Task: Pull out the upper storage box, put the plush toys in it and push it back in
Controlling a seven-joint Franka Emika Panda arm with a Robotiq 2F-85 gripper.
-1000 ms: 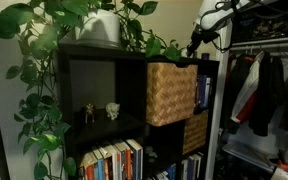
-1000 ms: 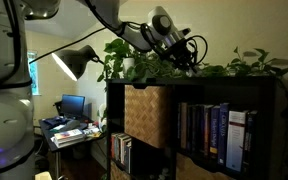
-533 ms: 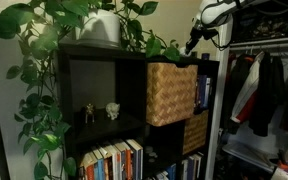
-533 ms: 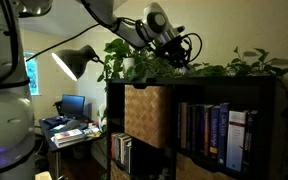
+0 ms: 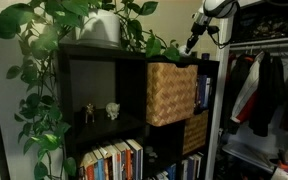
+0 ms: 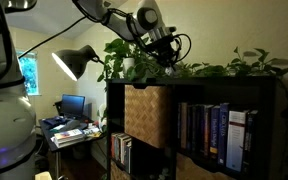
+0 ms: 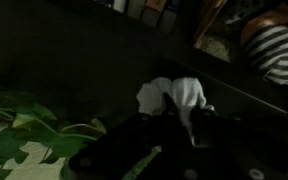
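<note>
Since the upper storage box [image 5: 171,93] sits in a top-row cubby of the shelf [image 5: 102,50], right beside some books [image 5: 204,90], and seems to poke out a little past the front edge, its open top can only be reached from out front, not from over the shelf's top board. That's the whole deal here: the gripper [image 5: 192,43] hangs above that top board, in among the plant [image 5: 44,60] leaves, so the box lies down and forward from the fingers. In the wrist view the fingers are nearly closed on a small white plush toy [image 7: 174,97], or at least that's what the soft white blob looks like. My guess is the next move goes out past the shelf edge, then down over the box before letting go. Can't tell how far out the box really is.
</note>
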